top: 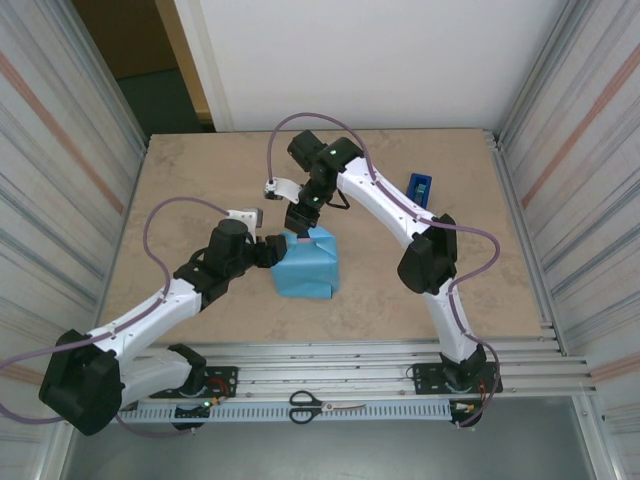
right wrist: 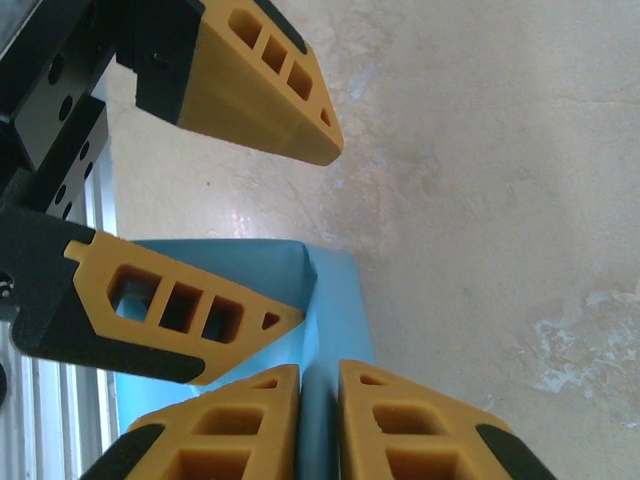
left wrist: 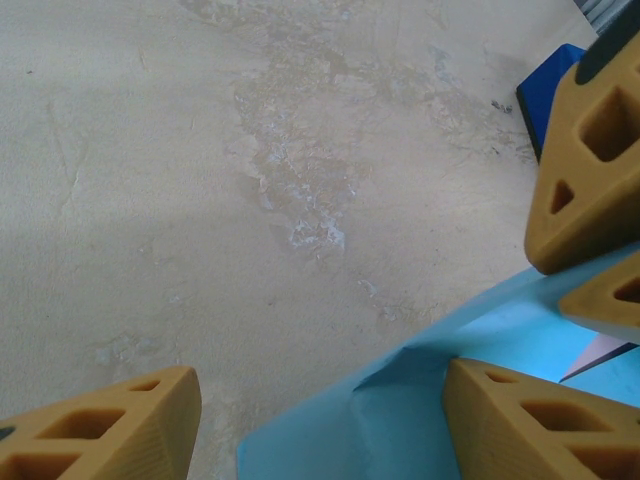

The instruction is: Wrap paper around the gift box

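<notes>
Top external view: the paper [top: 305, 268], sky-blue face outward, is folded around a squat block that sits between the two hands. The gift box is inside it, mostly covered, with only a small pink patch showing at the top. The right hand [top: 300, 228] comes down onto the far top edge of the parcel. The left hand [top: 277, 250] sits at the parcel's left side, just beside and slightly nearer than the right hand, and the two almost meet.

Right wrist view: the right hand's fingers [right wrist: 220, 425] are pressed nearly together, with a thin ridge of the paper clamped between them. Just ahead of them the left hand's two fingers stand well apart. One lies over the top face of the parcel and the other hangs over the bare tabletop [right wrist: 480, 200] past the parcel's edge.

Left wrist view: the left hand is spread wide and holds nothing. One finger is over the tabletop and the other is over a creased corner of the paper; whether it touches the paper cannot be told.

A dark-blue tape dispenser [top: 420, 187] stands well to the right of the right hand, beyond its arm. Black-handled scissors [top: 325, 405] lie on the metal rail much nearer than both hands, between the arm bases.
</notes>
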